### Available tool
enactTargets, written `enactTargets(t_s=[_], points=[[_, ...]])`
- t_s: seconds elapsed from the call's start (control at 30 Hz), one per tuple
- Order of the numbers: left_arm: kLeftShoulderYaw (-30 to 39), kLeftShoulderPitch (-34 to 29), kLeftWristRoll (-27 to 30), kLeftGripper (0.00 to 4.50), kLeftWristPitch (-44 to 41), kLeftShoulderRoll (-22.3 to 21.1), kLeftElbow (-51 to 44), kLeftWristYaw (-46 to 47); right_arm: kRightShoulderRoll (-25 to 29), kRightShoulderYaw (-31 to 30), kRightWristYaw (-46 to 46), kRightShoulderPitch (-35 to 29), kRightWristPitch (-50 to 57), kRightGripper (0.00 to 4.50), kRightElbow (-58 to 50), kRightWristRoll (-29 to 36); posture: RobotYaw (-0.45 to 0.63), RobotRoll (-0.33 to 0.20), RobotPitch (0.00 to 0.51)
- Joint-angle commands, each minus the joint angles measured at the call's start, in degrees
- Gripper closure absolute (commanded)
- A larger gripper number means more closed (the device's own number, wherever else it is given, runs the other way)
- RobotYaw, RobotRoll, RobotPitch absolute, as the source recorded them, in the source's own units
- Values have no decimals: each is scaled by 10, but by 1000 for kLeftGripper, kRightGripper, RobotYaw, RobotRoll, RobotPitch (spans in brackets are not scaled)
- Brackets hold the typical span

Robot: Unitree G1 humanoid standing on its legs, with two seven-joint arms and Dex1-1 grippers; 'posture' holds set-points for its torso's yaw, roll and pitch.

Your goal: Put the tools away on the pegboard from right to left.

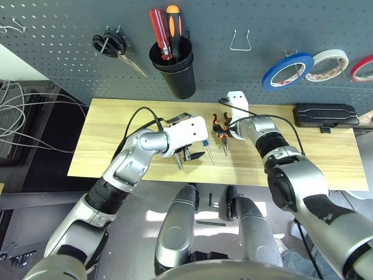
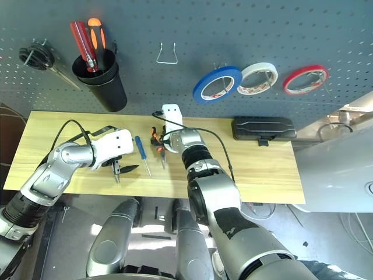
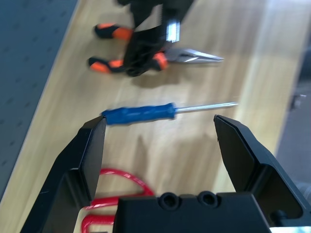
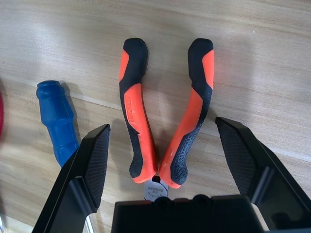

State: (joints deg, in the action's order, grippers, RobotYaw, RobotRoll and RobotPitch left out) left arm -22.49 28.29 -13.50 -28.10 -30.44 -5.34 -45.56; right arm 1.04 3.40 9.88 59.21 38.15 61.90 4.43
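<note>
On the pegboard [image 1: 58, 58] the blue tape ring [image 1: 287, 71] hangs at the right. The orange-and-black pliers [image 4: 146, 141] lie on the wooden table [image 1: 116, 116], handles toward the pegboard. My right gripper [image 4: 163, 131] is open just above them, one finger on each side of the handles. The small blue-handled screwdriver [image 1: 207, 150] lies to the left of the pliers. Open over the table left of the screwdriver is my left gripper [image 1: 187, 157]. The scissors' red handles [image 3: 116, 194] show right beneath it in the left wrist view.
A black cup [image 1: 175, 67] on the pegboard holds a red and an orange screwdriver. Black-handled scissors [image 1: 111, 44] hang at upper left, and an empty wire hook [image 1: 240, 41] is mid-board. White [image 1: 328, 64] and red [image 1: 362, 68] tape rolls hang right. A black case [image 1: 325, 114] lies on the table's right.
</note>
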Motion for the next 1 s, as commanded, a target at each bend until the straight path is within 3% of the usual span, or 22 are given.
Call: enactTargets(t_s=[0.03,0.5,1.0], points=[[1,-5,-10,0,-29,5,16,14,-2,3,-2,-25,18,198,23,-1,294,0,363],[-4,-5,-2,0,-29,5,16,10,2,4,-7,-29,-1,114,27,-4,289,0,361],[-1,-3,6,0,-19,5,22,8,10,-19,-15,-15,77,267,0,-24,284,0,354]])
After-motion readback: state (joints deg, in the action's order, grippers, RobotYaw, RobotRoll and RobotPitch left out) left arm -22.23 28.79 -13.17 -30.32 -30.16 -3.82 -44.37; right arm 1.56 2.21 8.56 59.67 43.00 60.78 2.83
